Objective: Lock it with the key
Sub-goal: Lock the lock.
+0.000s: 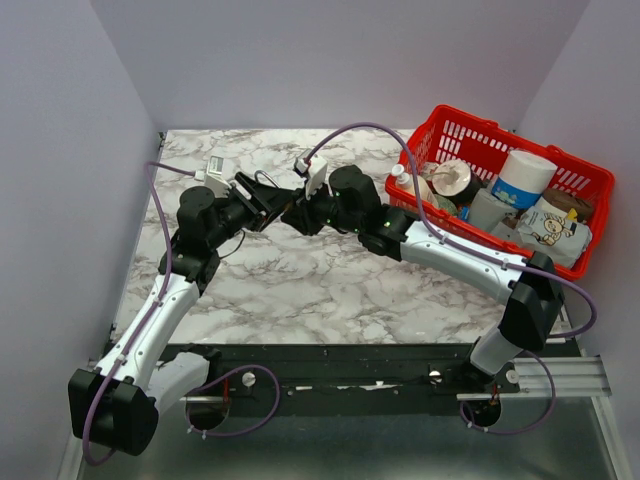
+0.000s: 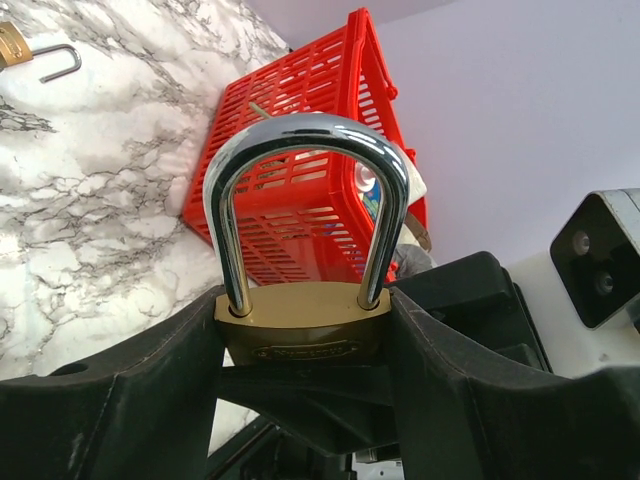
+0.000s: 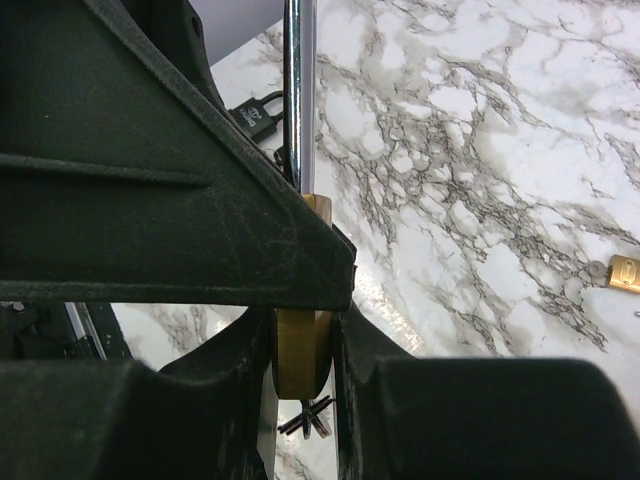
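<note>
Step in hand: key work at the lock, both arms met above mid-counter [image 1: 300,290].

- Padlock [image 2: 300,340]: brass body held off the counter, clamped across its width by the left pincer [image 2: 305,322]. The steel shackle [image 2: 305,135] is pointed away from the left wrist, and both legs are seen seated in the body.
- Right pincer [image 3: 303,400]: brought in at the keyhole end of the body. The jaws are narrowed to a slim gap, with the brass seen edge-on between them. Whether the body or a key is actually gripped cannot be told.
- A small dark shape [image 3: 310,418] is noted just under the brass. It may be the key or its ring, but it is too obscured to be named.
- A second brass lock [image 3: 625,272] is seen lying on the counter, well apart. The red basket [image 1: 470,118] of oddments is at the far right and is not involved.

Judgement: insertion or turning stage; the lock has not been confirmed secured by the key.

Next move, as judged: the body is to be kept steady by the left pincer. A wrist roll about the keyhole axis is called for on the right, without side load on the key.
</note>
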Controlling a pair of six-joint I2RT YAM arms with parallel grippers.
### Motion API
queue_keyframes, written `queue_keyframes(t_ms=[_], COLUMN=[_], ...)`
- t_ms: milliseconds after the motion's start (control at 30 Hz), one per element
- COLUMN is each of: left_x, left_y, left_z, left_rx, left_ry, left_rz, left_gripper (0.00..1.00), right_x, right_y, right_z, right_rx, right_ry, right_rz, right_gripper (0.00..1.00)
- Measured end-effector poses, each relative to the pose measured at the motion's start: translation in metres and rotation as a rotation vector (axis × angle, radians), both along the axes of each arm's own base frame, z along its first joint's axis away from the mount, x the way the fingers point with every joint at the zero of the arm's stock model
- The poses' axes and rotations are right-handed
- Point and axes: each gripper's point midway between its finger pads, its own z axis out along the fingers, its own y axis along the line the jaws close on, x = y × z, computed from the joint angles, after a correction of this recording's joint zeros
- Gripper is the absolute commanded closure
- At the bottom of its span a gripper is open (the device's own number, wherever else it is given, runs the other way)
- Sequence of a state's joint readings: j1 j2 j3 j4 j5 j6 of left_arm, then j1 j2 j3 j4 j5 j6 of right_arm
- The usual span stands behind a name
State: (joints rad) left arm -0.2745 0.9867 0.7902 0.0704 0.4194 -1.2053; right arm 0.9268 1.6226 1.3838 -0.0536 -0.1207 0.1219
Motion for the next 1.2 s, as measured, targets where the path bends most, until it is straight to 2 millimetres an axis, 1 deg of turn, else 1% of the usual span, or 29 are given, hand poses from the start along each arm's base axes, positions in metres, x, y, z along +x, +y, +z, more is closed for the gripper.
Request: queue_keyframes(t_ms=[33, 67, 200, 233, 267, 333, 400, 500, 533, 600, 900, 1100, 1133, 1200], left_x=[0.0, 0.0, 0.002, 0.002, 0.003, 0.004, 0.004, 0.004, 0.004, 0.004, 0.005, 0.005, 0.005, 0.005], left_y=[0.0, 0.0, 0.004, 0.005, 0.007, 0.011, 0.013, 0.014, 0.014, 0.014, 0.013, 0.013, 0.013, 0.012], left_z=[0.0, 0.0, -0.002, -0.004, -0.006, -0.011, -0.015, -0.017, -0.018, -0.019, -0.021, -0.021, -0.021, -0.02], left_rx=[0.0, 0.001, 0.006, 0.01, 0.014, 0.02, 0.024, 0.027, 0.027, 0.027, 0.027, 0.024, 0.023, 0.021], left_ry=[0.0, 0.0, 0.005, 0.011, 0.022, 0.044, 0.061, 0.07, 0.074, 0.077, 0.086, 0.088, 0.089, 0.089], left_rz=[0.0, 0.0, 0.009, 0.012, 0.018, 0.029, 0.036, 0.038, 0.038, 0.038, 0.038, 0.037, 0.035, 0.033], left_gripper=[0.96, 1.0, 1.0, 1.0, 1.0, 1.0, 1.0, 1.0, 1.0, 1.0, 1.0, 1.0, 1.0, 1.0], right_x=[0.0, 0.0, -0.002, -0.004, -0.005, -0.007, -0.013, -0.02, -0.021, -0.022, -0.024, -0.021, -0.02, -0.018], right_y=[0.0, 0.0, 0.001, 0.001, 0.0, -0.004, -0.011, -0.023, -0.027, -0.031, -0.031, -0.027, -0.026, -0.023], right_z=[0.0, 0.0, -0.001, 0.0, 0.001, 0.003, 0.006, 0.011, 0.012, 0.015, 0.016, 0.001, 0.0, -0.003], right_rx=[0.0, 0.001, 0.003, 0.006, 0.011, 0.019, 0.027, 0.033, 0.033, 0.033, 0.017, -0.01, -0.014, -0.02], right_ry=[0.001, 0.003, 0.014, 0.017, 0.023, 0.037, 0.044, 0.04, 0.034, 0.016, -0.017, 0.0, 0.003, 0.007], right_rz=[0.0, 0.0, 0.007, 0.015, 0.023, 0.039, 0.059, 0.077, 0.08, 0.084, 0.117, 0.123, 0.123, 0.124], right_gripper=[0.77, 0.7, 0.56, 0.48, 0.44, 0.39, 0.4, 0.47, 0.51, 0.53, 0.57, 0.57, 0.61, 0.64])
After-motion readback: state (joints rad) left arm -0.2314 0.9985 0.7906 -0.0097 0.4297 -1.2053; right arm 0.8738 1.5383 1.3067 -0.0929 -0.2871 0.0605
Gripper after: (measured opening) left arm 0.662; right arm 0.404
